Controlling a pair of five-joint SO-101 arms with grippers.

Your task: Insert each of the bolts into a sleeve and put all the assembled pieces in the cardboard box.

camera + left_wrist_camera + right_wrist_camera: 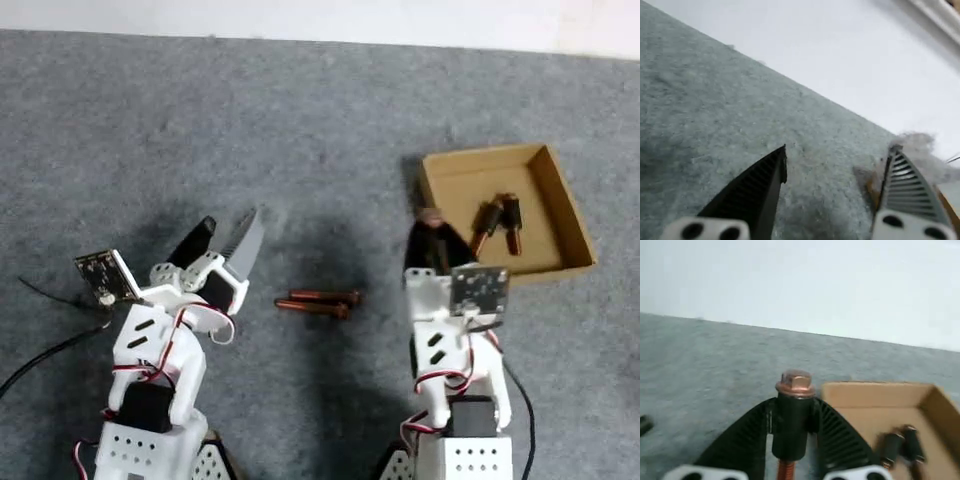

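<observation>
The right gripper (792, 412), clamped on a sleeved bolt (791, 422) that runs lengthwise along its fingers with the head outward, hovers just beside the left wall of the cardboard box (455, 190), where two assembled pieces (497, 225) lie. Two loose bolts (318, 302) lie left of the box, pointing toward it, between the arms. The left gripper (232, 222) is spread and empty.

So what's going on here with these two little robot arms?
The right gripper is shut on a black sleeve with a copper bolt pushed through it, right beside the open cardboard box, which already holds two assembled pieces. The left gripper is open and empty above the grey carpet. Two loose copper bolts lie side by side on the carpet between the arms.
</observation>
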